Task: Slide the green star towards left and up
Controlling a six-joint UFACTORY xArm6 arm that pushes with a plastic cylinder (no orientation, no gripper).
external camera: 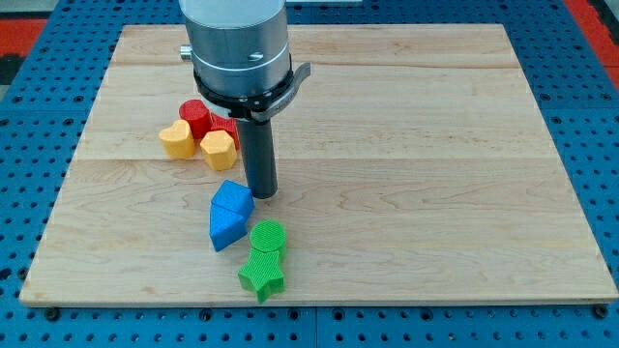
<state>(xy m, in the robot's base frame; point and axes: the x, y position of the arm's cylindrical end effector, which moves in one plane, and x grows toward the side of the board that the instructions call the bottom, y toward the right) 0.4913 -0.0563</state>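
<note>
The green star (261, 277) lies near the board's bottom edge, left of centre. A green cylinder (267, 238) touches it just above. My tip (261, 193) stands above both, a short way up the view from the green cylinder and well above the star, and close to the upper right of two blue blocks (229, 214) that sit together. The tip touches neither green block.
A red block (196, 116) and another red block (224, 128) cluster with two yellow blocks (177, 140) (219, 149) at upper left of the tip. The wooden board (435, 193) lies on a blue perforated table. The arm's grey body (237, 48) hangs above.
</note>
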